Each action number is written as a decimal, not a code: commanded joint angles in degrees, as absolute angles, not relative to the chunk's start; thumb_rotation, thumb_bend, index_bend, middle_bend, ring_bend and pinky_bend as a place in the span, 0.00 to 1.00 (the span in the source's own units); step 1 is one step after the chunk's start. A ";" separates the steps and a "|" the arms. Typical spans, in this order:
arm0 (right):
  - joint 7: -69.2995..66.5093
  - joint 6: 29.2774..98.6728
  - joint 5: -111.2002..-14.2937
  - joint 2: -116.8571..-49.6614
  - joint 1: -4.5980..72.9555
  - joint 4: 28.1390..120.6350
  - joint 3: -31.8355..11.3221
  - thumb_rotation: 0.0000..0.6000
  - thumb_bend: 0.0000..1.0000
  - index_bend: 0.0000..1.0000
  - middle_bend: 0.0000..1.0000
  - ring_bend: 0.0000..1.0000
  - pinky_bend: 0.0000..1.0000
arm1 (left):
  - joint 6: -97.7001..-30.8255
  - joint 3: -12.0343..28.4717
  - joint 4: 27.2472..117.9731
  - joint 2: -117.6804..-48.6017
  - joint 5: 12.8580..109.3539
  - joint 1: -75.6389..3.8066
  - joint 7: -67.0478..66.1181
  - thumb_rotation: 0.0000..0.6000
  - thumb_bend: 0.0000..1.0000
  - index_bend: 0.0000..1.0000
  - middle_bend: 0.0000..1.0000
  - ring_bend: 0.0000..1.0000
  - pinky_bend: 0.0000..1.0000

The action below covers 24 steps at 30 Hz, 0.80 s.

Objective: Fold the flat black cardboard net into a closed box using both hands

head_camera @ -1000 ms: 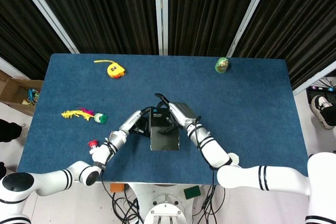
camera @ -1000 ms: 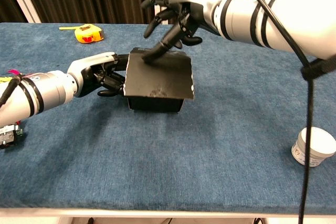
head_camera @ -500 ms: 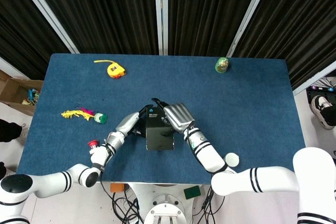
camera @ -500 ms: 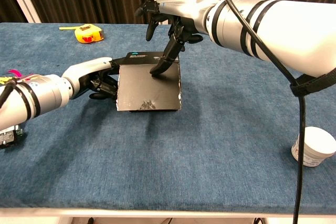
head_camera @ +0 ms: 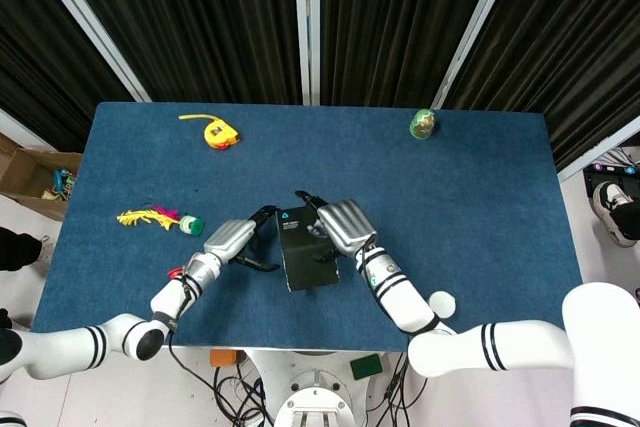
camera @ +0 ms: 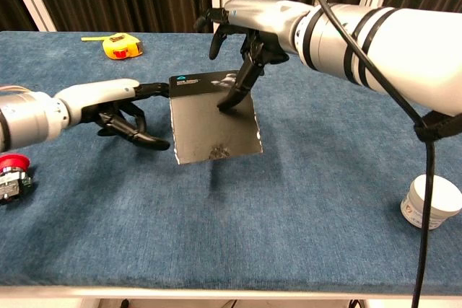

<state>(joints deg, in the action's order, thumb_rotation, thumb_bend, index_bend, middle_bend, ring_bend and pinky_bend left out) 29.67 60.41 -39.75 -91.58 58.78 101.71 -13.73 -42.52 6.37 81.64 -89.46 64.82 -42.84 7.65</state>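
The black cardboard box (camera: pixel 214 119) stands on the blue table (camera: pixel 303 236), tipped so its broad glossy panel faces the chest camera; the head view shows the box (head_camera: pixel 306 250) at the table's front middle. My left hand (camera: pixel 121 110) is left of it with fingers spread, and one fingertip (camera: pixel 163 90) touches the box's upper left corner. From above, my right hand (camera: pixel 249 27) presses one extended fingertip (camera: pixel 226 103) on the panel's upper part. Neither hand grips the box. In the head view the left hand (head_camera: pixel 236 240) and right hand (head_camera: pixel 341 225) flank the box.
A yellow tape measure (camera: pixel 121 47) lies at the back left and a green object (head_camera: pixel 424 124) at the back right. A white jar (camera: pixel 431 205) sits front right, a red-capped item (camera: pixel 11 175) front left, and a feathered toy (head_camera: pixel 160 218) at the left.
The box has tipped up steeper, with its panel turned more toward the chest camera. My left hand drew back left from the box's side and spread its fingers. The right fingertip stays on the panel.
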 commanded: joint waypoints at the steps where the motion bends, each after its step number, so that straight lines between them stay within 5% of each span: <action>1: 30.77 60.68 -40.92 -92.42 58.87 100.84 -12.68 1.00 0.00 0.15 0.26 0.74 1.00 | -41.37 4.52 86.92 -84.02 58.83 -43.74 -0.82 0.68 0.08 0.00 0.00 0.49 0.83; 11: 30.17 63.62 -58.75 -99.39 57.04 88.94 -5.59 1.00 0.01 0.35 0.32 0.75 1.00 | -47.52 4.77 91.82 -78.23 55.44 -41.86 -5.55 0.77 0.08 0.00 0.00 0.48 0.80; 14: 28.85 65.15 -64.94 -101.86 56.10 83.44 -3.53 1.00 0.07 0.45 0.37 0.76 1.00 | -49.73 5.34 92.86 -77.13 57.07 -40.93 -5.08 0.77 0.08 0.00 0.00 0.48 0.73; 24: 27.81 69.18 -80.84 -109.20 53.96 64.78 1.38 1.00 0.28 0.60 0.50 0.80 1.00 | -52.45 6.09 94.57 -75.66 63.48 -39.23 -2.20 0.77 0.08 0.00 0.00 0.47 0.72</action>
